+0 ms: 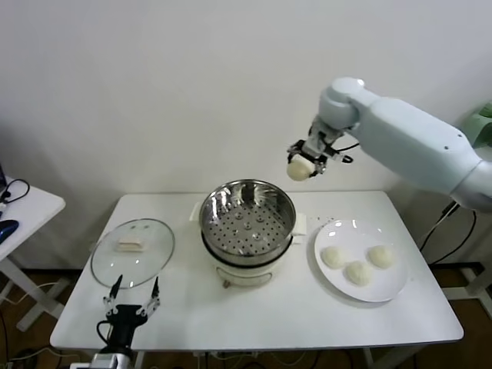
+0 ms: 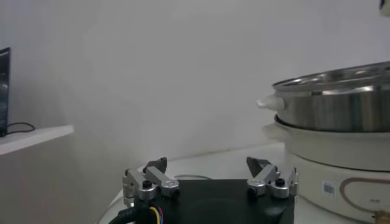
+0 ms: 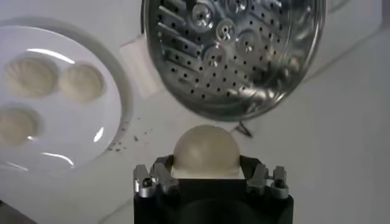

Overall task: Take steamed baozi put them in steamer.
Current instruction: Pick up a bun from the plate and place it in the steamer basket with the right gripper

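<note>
Right hand raised above the white surface, just past the far right rim of the round shiny stainless-steel steamer, closed around one small cream-white dough bun. Seen from the right wrist, that carried bun seated between the two fingers, bulging beyond them, with the perforated tray of the steamer spread out below and ahead. Tray bare so far, nothing resting on the holes.

Three more round cream-white buns left on the white round plate to the right of the steamer, clustered close, some perhaps touching. Flat round glass lid lying on the surface to the left, well apart from the pot.

Left hand parked low at the front left edge of the surface, near the lid, fingers spread wide with nothing between them.

Likely handling: light, soft, springy dough, easily dented or torn under a hard squeeze, skin probably a little tacky and so liable to cling to a finger on release. Best taken across the widest part of the sides, gently, as now. Release low over the tray advisable, since a drop from height could send it rolling against the wall.
</note>
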